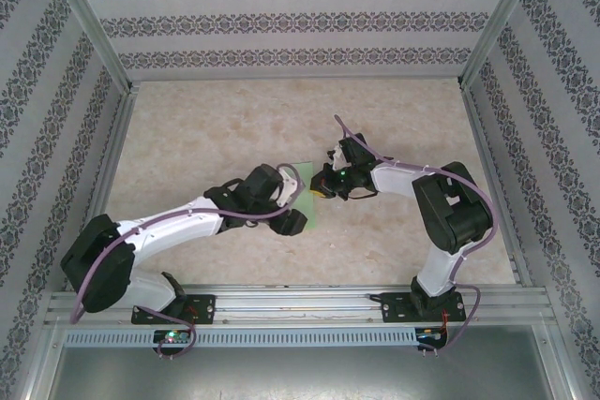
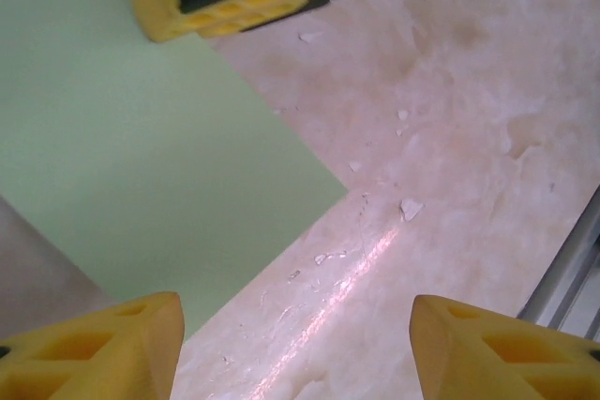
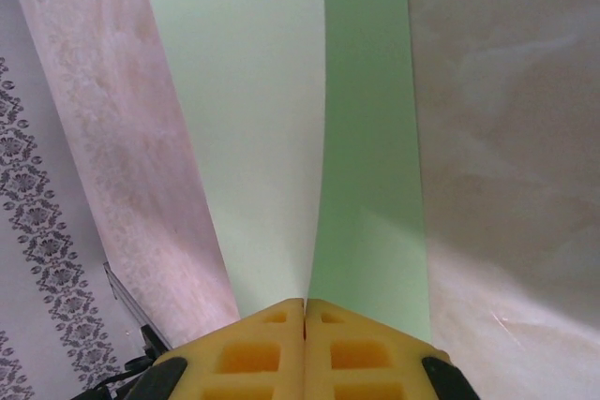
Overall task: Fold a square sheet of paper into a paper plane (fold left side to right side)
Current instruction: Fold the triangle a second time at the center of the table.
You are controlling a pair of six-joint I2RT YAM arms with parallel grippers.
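The square sheet of paper [image 3: 244, 119] is thin and light green. My right gripper [image 3: 305, 339] is shut on its near edge, and the paper rises from the pinch in a pale face and a darker green strip [image 3: 366, 156]. From the left wrist, the sheet [image 2: 141, 156] lies on the table with one corner pointing right. My left gripper [image 2: 300, 353] stands open well above the bare table beside that corner, nothing between its fingers. The right gripper's yellow finger [image 2: 216, 2] shows at the top there. From above, both grippers [image 1: 298, 196] [image 1: 322, 187] meet over the paper [image 1: 308, 200]. A paper plane is out of view.
The pale marbled tabletop [image 1: 234, 128] spreads round the paper, with small white flakes [image 2: 410, 208] on it. Patterned walls [image 1: 300, 21] close in the back and both sides. An aluminium rail [image 1: 309, 302] runs along the near edge by the arm bases.
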